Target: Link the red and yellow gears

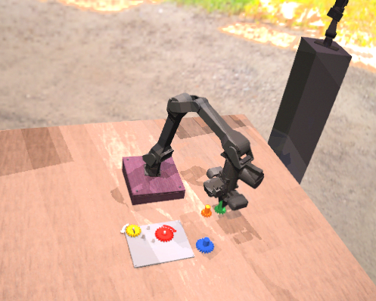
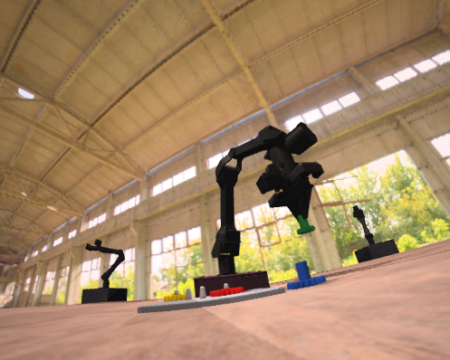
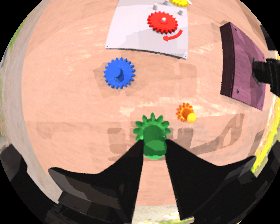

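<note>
My gripper (image 1: 220, 203) (image 2: 303, 217) (image 3: 155, 145) is pinching the upright stem of the green gear (image 1: 220, 209) (image 2: 305, 227) (image 3: 152, 127), toothed end down, and I have it up in the air above the counter (image 1: 63, 227) (image 2: 301, 326) (image 3: 66, 110). My purple base block (image 1: 135, 197) (image 2: 252, 280) (image 3: 241, 65) sits toward the counter's back edge, and the dark pillar (image 1: 312, 94) rises beyond the slanting side edge. Of all the gears, the green one is nearest the corner where those two edges meet. The orange gear (image 1: 206, 213) (image 3: 184, 112) stands on the counter, stem up, farther in from the pillar-side edge. The blue gear (image 1: 205, 246) (image 2: 307, 282) (image 3: 119, 73) stands farther from the back edge, stem up too, just beside the side of the grey board (image 1: 163, 255) (image 2: 166, 308) (image 3: 131, 30) that faces the pillar-side edge. On the board, the red gear (image 1: 161, 237) (image 2: 226, 291) (image 3: 162, 23) is the closer of its two to that edge; the yellow gear (image 1: 130, 231) (image 2: 175, 298) (image 3: 180, 2) sits at the board's opposite side, with three bare pegs (image 1: 143, 237) (image 2: 203, 292) (image 3: 180, 12) in the area between them.
</note>
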### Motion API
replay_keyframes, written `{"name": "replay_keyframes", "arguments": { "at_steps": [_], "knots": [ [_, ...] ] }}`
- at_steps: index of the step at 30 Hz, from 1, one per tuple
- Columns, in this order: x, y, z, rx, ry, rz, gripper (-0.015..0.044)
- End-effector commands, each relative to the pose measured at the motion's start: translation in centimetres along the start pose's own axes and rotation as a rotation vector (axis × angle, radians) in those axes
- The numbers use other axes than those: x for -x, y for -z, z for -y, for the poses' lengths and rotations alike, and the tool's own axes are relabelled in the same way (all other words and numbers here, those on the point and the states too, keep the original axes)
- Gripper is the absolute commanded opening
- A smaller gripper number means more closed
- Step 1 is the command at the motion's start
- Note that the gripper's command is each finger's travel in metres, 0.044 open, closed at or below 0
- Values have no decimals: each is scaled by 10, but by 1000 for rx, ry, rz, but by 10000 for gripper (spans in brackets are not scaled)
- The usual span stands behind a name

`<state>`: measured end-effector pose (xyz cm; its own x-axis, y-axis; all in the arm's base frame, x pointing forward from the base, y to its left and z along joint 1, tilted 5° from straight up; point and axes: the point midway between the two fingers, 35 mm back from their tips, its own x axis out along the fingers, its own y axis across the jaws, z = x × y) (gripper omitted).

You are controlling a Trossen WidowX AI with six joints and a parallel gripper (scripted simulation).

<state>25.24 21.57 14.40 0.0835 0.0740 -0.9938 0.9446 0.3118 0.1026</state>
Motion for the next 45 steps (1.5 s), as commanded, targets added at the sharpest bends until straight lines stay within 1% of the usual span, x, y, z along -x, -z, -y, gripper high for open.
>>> {"name": "replay_keyframes", "arguments": {
  "at_steps": [1, 12, 45],
  "knots": [
    [13, 0, 1, -3, -8, 1, 0],
    [40, -1, 8, -3, -7, 1, 0],
    [13, -71, -11, -11, -1, 4, 0]
  ]
}}
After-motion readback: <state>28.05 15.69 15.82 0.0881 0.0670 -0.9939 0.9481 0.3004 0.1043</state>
